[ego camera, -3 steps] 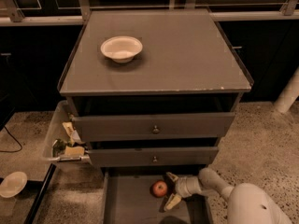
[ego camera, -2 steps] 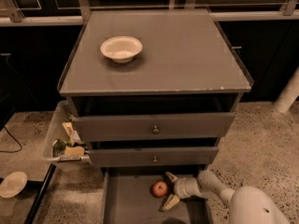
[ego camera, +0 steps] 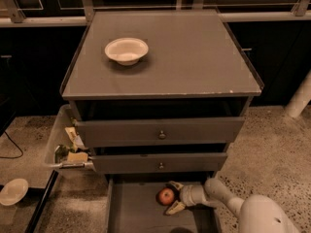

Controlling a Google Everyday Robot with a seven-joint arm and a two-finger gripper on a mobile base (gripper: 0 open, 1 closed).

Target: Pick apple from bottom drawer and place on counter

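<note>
In the bottom drawer (ego camera: 131, 212), pulled out at the cabinet's foot, the gripper (ego camera: 171, 197) lies low, its fingers spread wide to either side of the apple (ego camera: 165, 196). The apple rests on the drawer floor at their tips, and I cannot tell whether they touch it. Behind are the middle drawer (ego camera: 194, 162) and top drawer (ego camera: 194, 131), each slightly ajar. Farther back is the counter (ego camera: 194, 57), with a white bowl (ego camera: 126, 50) on it.

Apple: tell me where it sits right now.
In the camera view the apple lies in the open bottom drawer, near bottom centre, under the two knobbed drawers; the gripper reaches in from the right, its open fingers flanking it.
</note>
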